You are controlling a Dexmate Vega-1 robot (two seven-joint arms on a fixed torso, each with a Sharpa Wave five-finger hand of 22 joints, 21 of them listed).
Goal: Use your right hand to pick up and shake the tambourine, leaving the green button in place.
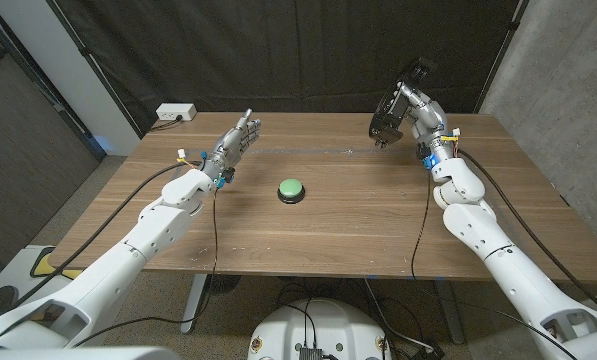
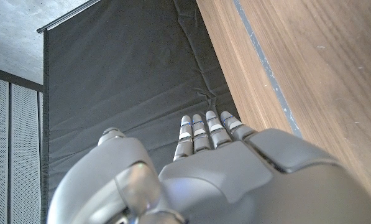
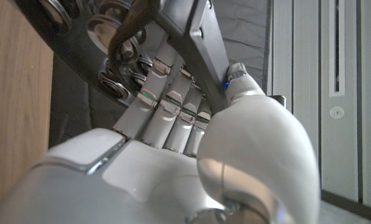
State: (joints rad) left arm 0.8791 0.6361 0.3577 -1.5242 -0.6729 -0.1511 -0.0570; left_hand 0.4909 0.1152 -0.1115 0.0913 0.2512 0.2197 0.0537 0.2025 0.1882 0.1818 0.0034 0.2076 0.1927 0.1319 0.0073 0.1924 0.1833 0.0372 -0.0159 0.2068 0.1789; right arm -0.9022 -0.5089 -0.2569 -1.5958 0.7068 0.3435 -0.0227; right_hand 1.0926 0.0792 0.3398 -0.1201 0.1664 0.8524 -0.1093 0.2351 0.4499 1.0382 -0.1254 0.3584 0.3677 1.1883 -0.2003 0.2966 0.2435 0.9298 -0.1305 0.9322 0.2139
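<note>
1. Tambourine (image 1: 390, 108): black-rimmed, metal jingles visible; held in the air over the table's (image 1: 358, 215) far right part, clear of the wood, seemingly so it can swing freely.
2. Right hand (image 1: 418, 112): fingers (image 3: 173, 112) wrapped tight on the rim.
3. Green button (image 1: 292, 189): mid-table, untouched, well apart from both hands.
4. Left hand (image 1: 233, 143): fingers (image 2: 201, 134) straight, side by side, holding nothing; parked aside, likely idle.

No lettering, brand, number or sign can be read anywhere — not on the green button (image 1: 292, 189) at the table's centre, not on the tambourine (image 1: 391, 108) held up at about two o'clock from it, nor on the white power strip (image 1: 176, 113) at about ten o'clock — too small to tell.
</note>
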